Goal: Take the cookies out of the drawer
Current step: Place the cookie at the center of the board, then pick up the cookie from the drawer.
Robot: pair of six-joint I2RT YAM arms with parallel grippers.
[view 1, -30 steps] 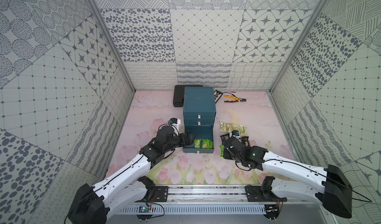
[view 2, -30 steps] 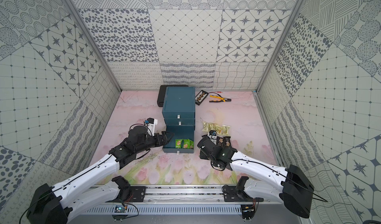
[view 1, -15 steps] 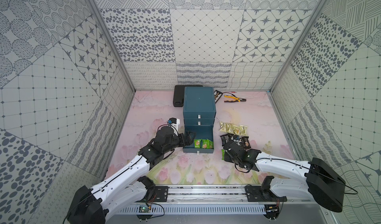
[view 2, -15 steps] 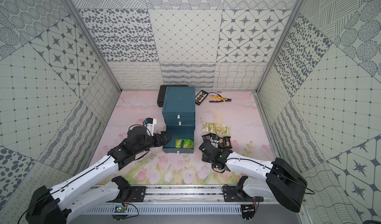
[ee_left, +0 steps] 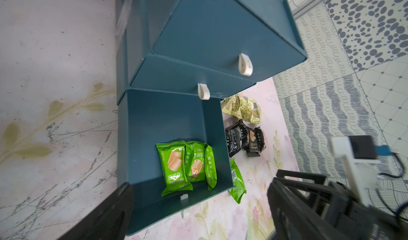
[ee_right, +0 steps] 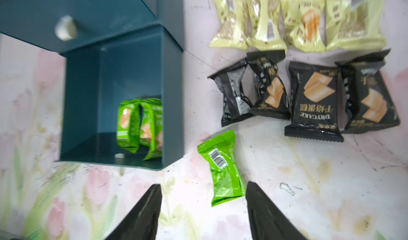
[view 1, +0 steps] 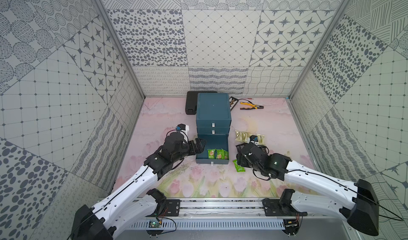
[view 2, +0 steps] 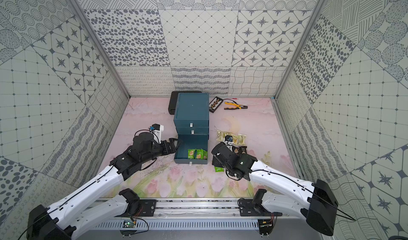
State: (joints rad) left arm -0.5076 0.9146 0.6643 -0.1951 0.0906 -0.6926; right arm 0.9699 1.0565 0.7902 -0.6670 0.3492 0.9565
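Hovering low over the table just right of the open drawer, the right gripper holds its jaws wide and grips nothing. In the right wrist view a lone green packet lies flat ahead of the two fingers, lower centre of the frame, apparently free of both.

That spot looks like the start of a third row. Above it in the same frame four black packets sit side by side, and above those a line of gold packets runs along the top edge. The cookies already out are thus sorted by colour beside the cabinet (tidy, and it keeps the drawer mouth clear).

Three green packets lie inside the drawer, bunched against its right wall near the front, lower centre of the left wrist view. One stands on edge. By my reckoning the job is about three quarters done.

The left gripper hovers above the drawer's left wall, centre of a top view, jaws apart and empty. Both fingers show, lower left and lower right of its wrist view, the left one by the front corner; neither touches the wall. The gripper is easing slightly up and away, bracing nothing.

Next, the right gripper would need to clear the drawer's right wall and pinch one slippery wrapper without dragging its neighbours.
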